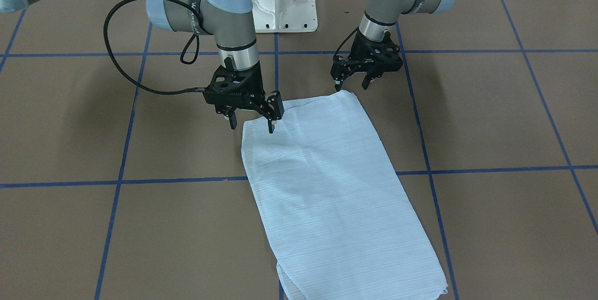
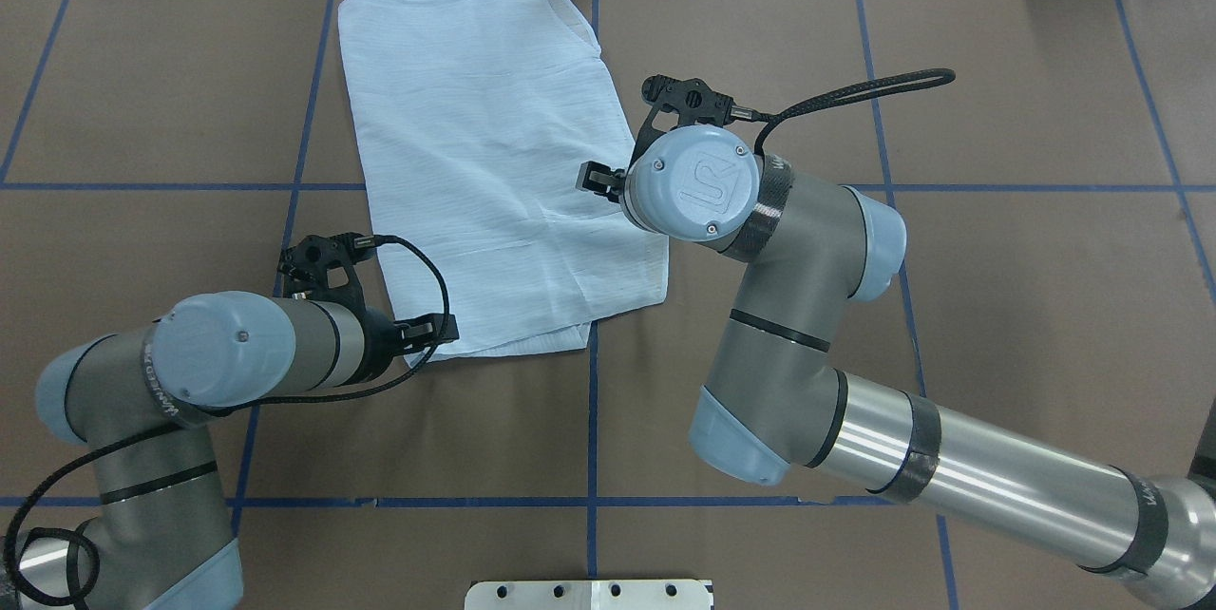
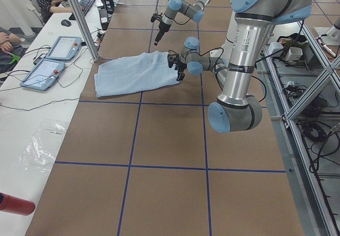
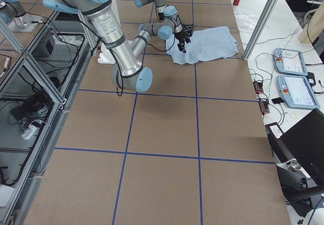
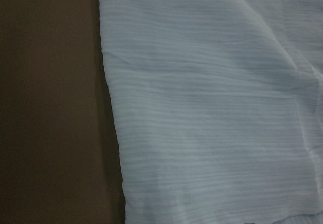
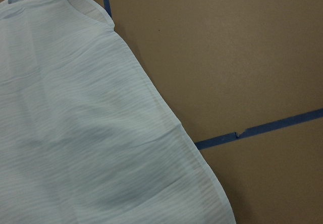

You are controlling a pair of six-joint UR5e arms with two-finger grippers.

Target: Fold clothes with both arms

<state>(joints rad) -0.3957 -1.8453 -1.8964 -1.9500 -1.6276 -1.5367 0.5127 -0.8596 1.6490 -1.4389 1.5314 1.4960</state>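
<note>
Where shirt (image 1: 336, 188) ends, right claw (image 1: 251, 127) spread, perhaps touching

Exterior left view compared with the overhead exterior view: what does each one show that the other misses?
Only exterior left: a side desk with two tablet-like controllers and a red cylinder. Only overhead: the round logo on the wrist cap of the right arm. Both: the light blue shirt on the brown table, the left arm and right arm at its robot-side end.
</note>
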